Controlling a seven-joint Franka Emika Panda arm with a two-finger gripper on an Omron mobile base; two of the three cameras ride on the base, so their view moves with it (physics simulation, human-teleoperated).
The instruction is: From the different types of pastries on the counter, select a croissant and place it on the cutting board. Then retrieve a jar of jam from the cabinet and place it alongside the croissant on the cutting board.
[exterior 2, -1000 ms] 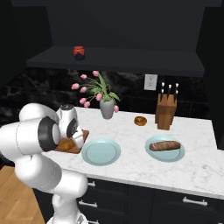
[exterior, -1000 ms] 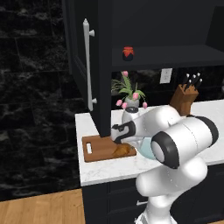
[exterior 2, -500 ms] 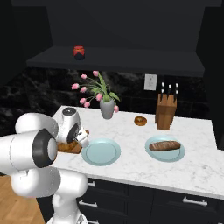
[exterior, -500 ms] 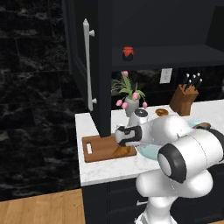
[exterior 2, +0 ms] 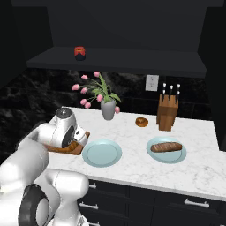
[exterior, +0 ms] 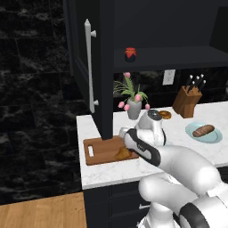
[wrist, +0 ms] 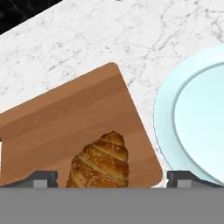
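1. The croissant lies on the board, near the short end that faces the empty teal plate. In the left base view it sits at the board's right end, away from the pale slot handle.
2. The tool is spread wide above the croissant, one tip on each side of it and neither touching. It grips nothing.
3. Judged from this, the first half of the task looks finished: the croissant is set down and let go.
4. The step in hand is the turn to the second half, fetching the jam.
5. The jar stands on a dark shelf above the surface, over the vase of tulips; in the right base view it is at the shelf's left part. The cabinet door with its white bar handle stands just left of it.
6. The next move calls for lifting the tool straight off the board so that the croissant is not dragged, then raising the arm well up and back toward the shelf.
7. The flowers sit below the jar, so the approach should come from the front at shelf height.
8. Room is left on the board beside the croissant for the jar.
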